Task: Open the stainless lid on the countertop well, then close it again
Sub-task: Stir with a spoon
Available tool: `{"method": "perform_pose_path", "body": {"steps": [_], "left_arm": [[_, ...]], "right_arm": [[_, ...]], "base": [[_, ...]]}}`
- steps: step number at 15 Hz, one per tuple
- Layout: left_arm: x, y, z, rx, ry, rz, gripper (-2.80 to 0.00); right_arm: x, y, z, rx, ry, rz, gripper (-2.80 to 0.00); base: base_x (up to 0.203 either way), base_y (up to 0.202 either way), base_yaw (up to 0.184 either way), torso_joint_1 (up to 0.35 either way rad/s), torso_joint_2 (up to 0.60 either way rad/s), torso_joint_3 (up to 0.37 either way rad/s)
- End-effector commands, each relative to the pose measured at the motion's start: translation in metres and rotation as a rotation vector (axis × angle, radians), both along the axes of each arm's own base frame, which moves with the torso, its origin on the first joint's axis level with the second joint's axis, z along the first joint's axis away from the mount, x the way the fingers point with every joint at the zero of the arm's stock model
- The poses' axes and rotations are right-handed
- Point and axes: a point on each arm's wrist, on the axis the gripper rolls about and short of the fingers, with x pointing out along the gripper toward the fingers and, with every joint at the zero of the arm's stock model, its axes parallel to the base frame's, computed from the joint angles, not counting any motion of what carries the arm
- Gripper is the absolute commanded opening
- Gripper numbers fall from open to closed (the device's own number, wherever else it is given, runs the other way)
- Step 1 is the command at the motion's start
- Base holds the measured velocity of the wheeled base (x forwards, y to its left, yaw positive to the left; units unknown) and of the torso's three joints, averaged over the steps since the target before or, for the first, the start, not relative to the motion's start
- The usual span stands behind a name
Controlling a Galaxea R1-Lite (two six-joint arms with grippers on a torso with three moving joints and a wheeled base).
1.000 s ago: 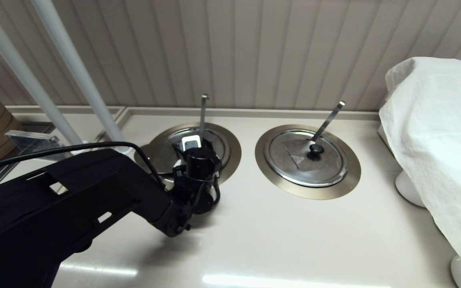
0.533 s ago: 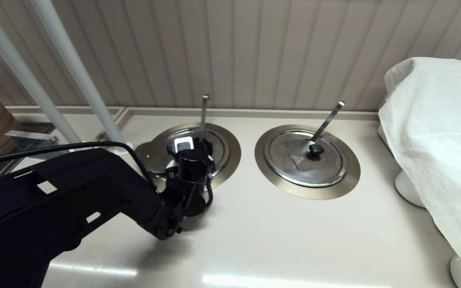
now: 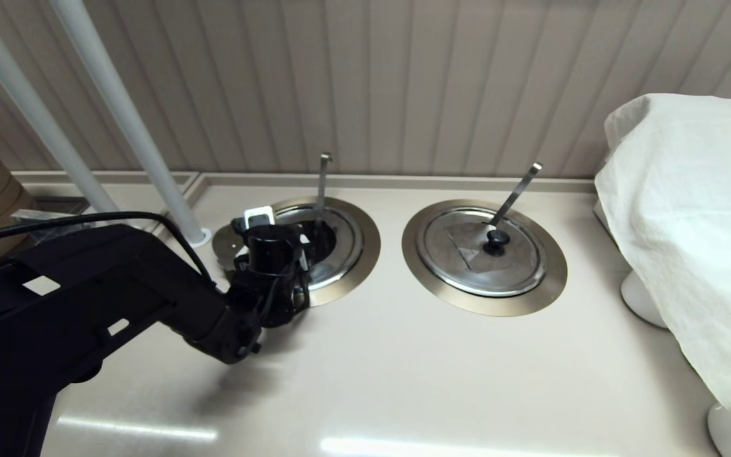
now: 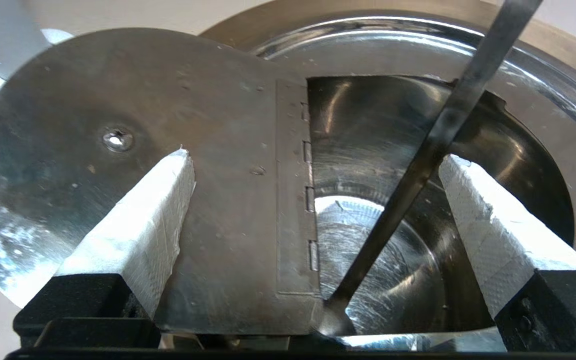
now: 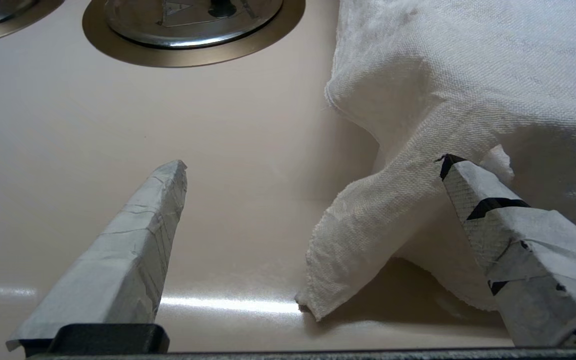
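Observation:
The stainless lid [image 3: 226,244] lies off to the left of the countertop well [image 3: 359,251], partly over its bronze-grey ring. In the left wrist view the lid [image 4: 118,115] shows its underside, with a centre screw and a hinge strip. The well [image 4: 383,225] is open and its shiny pot is bare inside. The straight utensil handle [image 3: 322,181] stands up from the pot. My left gripper [image 3: 273,231] hovers over the well's left rim; in its wrist view the gripper [image 4: 315,154] is open, its white fingers [image 4: 138,220] spread wide and holding nothing. My right gripper [image 5: 315,160] is open over the bare counter.
The twin lid [image 3: 485,251] with the slanted handle [image 3: 516,190] sits shut on the right ring. A white cloth [image 3: 689,222] drapes over something at the far right, close to my right gripper. White poles [image 3: 118,114] rise at the back left, and a panelled wall stands behind.
My left arm has drawn leftward and slightly back, from over the well's front to its left rim. The lid stays lying to the left and the well stays uncovered.

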Motion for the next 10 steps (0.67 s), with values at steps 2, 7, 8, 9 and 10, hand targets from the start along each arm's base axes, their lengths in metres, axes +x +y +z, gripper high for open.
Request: {"method": "perform_pose_path", "body": {"steps": [2, 7, 8, 9, 10], "left_arm": [[0.004, 0.006, -0.015, 0.015, 0.037, 0.025, 0.0], [-0.014, 0.003, 0.032, -0.037, -0.055, -0.005, 0.0], [-0.02, 0.002, 0.048, -0.051, -0.089, -0.014, 0.0], [-0.024, 0.001, 0.063, -0.061, -0.12, -0.026, 0.0], [-0.025, 0.0, 0.074, -0.051, -0.132, -0.056, 0.0]], "right_arm": [[0.0, 0.0, 0.0, 0.0, 0.001, 0.0, 0.0], [0.0, 0.0, 0.0, 0.0, 0.001, 0.0, 0.0], [0.0, 0.0, 0.0, 0.0, 0.001, 0.0, 0.0], [0.0, 0.0, 0.0, 0.0, 0.001, 0.0, 0.0], [0.0, 0.0, 0.0, 0.0, 0.001, 0.0, 0.0]], "base": [[0.0, 0.0, 0.0, 0.0, 0.0, 0.0], [0.0, 0.0, 0.0, 0.0, 0.0, 0.0], [0.0, 0.0, 0.0, 0.0, 0.0, 0.0], [0.0, 0.0, 0.0, 0.0, 0.0, 0.0], [0.0, 0.0, 0.0, 0.0, 0.0, 0.0]]}}
